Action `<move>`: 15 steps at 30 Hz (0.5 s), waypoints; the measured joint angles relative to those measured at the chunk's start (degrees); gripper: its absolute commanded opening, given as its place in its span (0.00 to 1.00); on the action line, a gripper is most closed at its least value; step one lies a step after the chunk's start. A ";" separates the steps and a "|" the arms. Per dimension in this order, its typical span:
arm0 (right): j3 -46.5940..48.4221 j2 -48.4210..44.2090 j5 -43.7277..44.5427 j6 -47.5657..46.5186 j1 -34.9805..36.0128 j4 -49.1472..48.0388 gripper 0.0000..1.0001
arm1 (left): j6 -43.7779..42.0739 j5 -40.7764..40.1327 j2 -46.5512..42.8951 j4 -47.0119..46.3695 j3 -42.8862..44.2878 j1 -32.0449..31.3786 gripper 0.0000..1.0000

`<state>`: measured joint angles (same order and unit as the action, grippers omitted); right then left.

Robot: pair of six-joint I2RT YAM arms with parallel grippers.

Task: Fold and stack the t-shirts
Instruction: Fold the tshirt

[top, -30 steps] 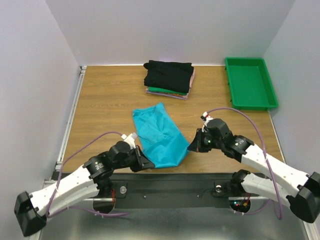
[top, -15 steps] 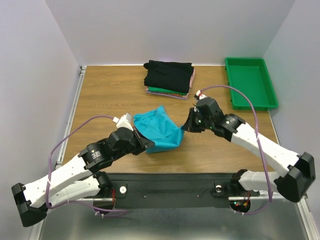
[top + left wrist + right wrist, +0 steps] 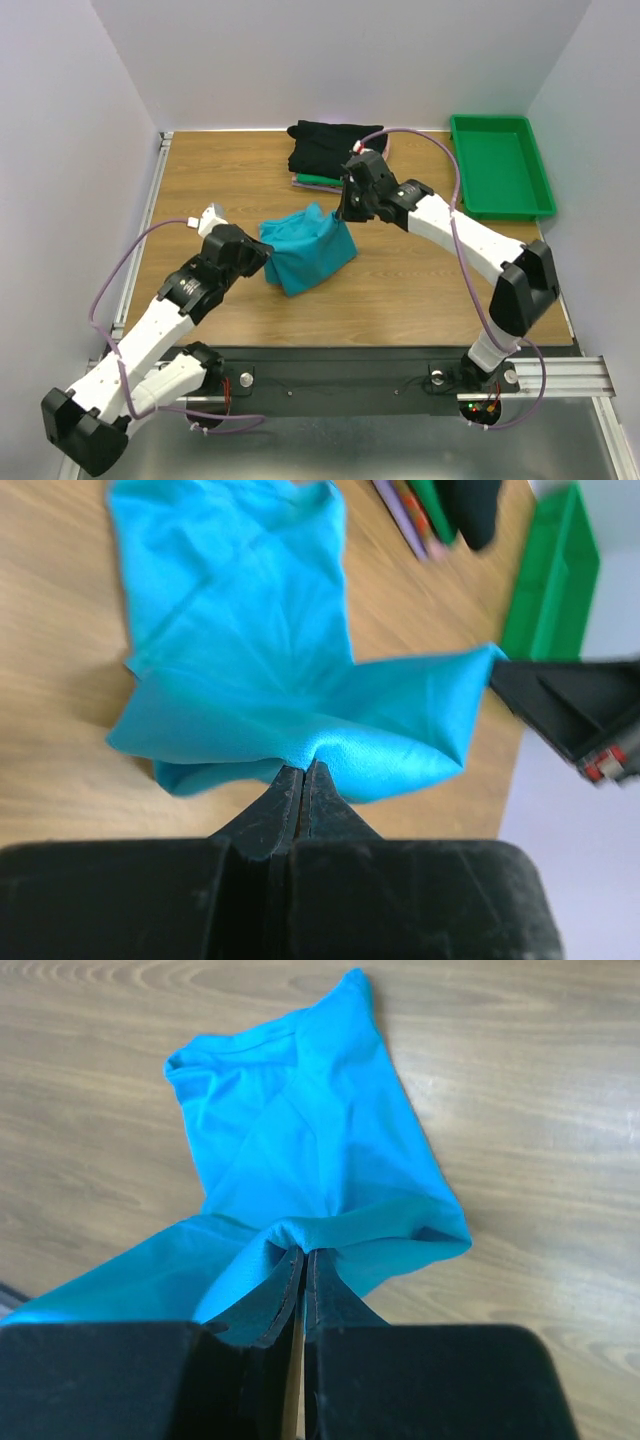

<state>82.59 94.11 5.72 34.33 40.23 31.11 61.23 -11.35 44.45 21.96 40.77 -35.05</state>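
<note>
The teal t-shirt lies partly folded on the wooden table, its near edge lifted and doubled over toward the back. My left gripper is shut on its left corner, which shows in the left wrist view. My right gripper is shut on its right corner, which shows in the right wrist view. Both hold the lifted edge just above the cloth. A stack of folded shirts, black on top with green and pink under it, sits at the back middle, just behind my right gripper.
A rigid green plastic tray stands at the back right, also in the left wrist view. White walls close in the table at the back and sides. A metal rail runs along the table's left edge.
Both grippers have carried the teal shirt's near edge up and away from the table's front edge toward the back, folding the shirt over itself. The right gripper now sits close to the stack.
</note>
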 measured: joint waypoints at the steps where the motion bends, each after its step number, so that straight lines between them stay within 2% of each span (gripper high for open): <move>1: 0.96 1.14 0.04 -0.04 -0.22 0.00 0.01 | -0.81 0.35 0.85 -0.57 0.00 1.66 0.00; 11: 14.67 16.92 -1.14 -1.05 -4.59 -0.28 0.02 | -10.45 9.51 16.41 -9.57 1.20 20.55 0.00; 12: 15.78 18.43 -1.20 -1.16 -4.74 -0.66 0.08 | -11.21 10.67 18.56 -11.08 1.25 22.27 0.00; 13: 16.92 20.06 -1.18 -1.25 -4.94 -1.01 0.11 | -11.85 11.45 20.48 -12.52 1.27 23.52 0.05; 14: 18.58 22.14 -1.20 -1.51 -5.01 -1.09 0.14 | -12.35 12.11 21.90 -13.66 1.38 24.50 0.19; 15: 20.28 24.04 -1.22 -1.79 -5.03 -1.18 0.39 | -13.20 12.90 23.89 -14.82 1.90 25.42 0.37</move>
<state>102.87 118.15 4.49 32.53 35.20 29.93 48.03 1.54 68.34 7.14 42.68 -9.63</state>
